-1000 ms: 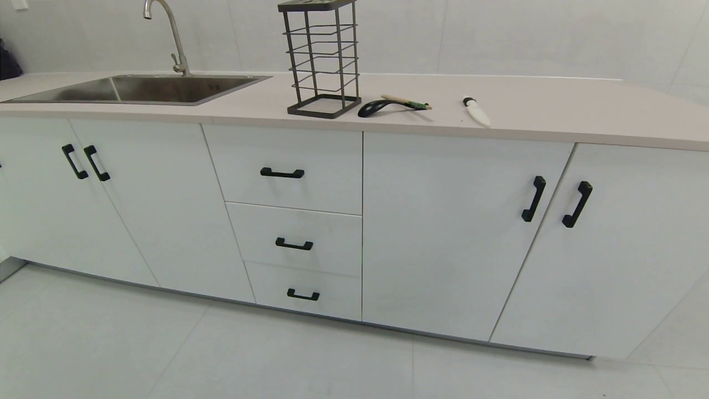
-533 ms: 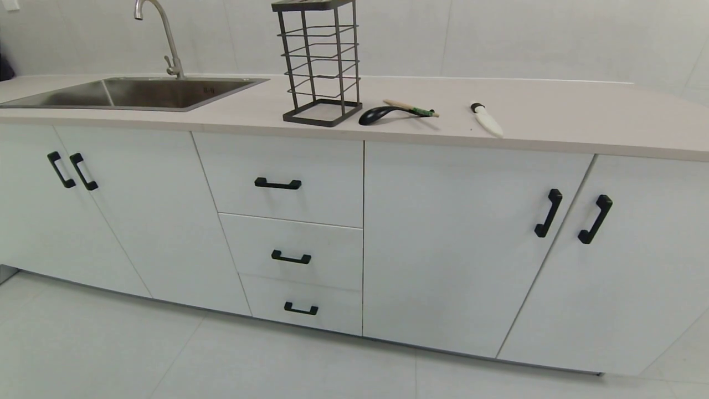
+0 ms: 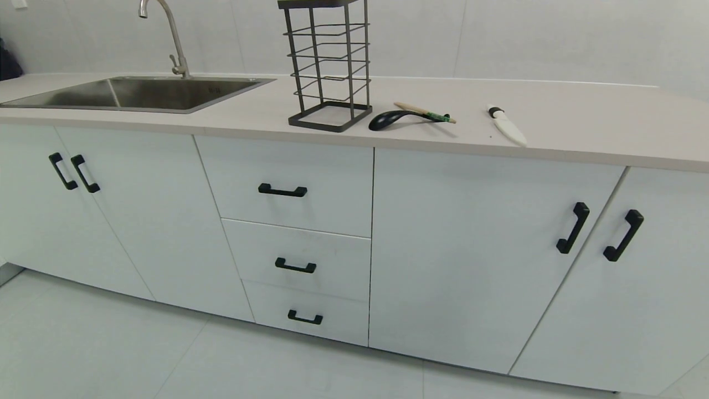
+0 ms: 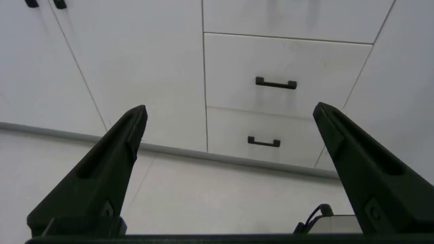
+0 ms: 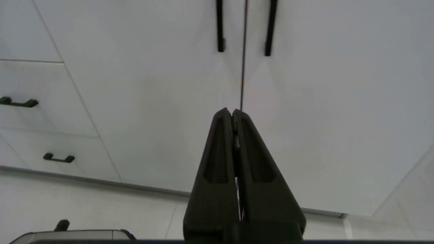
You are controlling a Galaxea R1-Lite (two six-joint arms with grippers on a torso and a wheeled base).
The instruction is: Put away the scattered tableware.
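All the tableware's lying loose on the desk (image 3: 581,119). There's a black spoon (image 3: 388,118) just beside the wire rack (image 3: 329,64), a wooden-handled utensil (image 3: 425,111) that seems to touch its handle, and a white knife (image 3: 507,126) farther to the right, so I'd guess the rack is where it all goes. Left hand (image 4: 230,112) is spread wide and right hand (image 5: 232,115) is pinched closed on nothing. Both sit low facing the cabinet fronts (image 3: 471,249), which looks like a carry pose to me.
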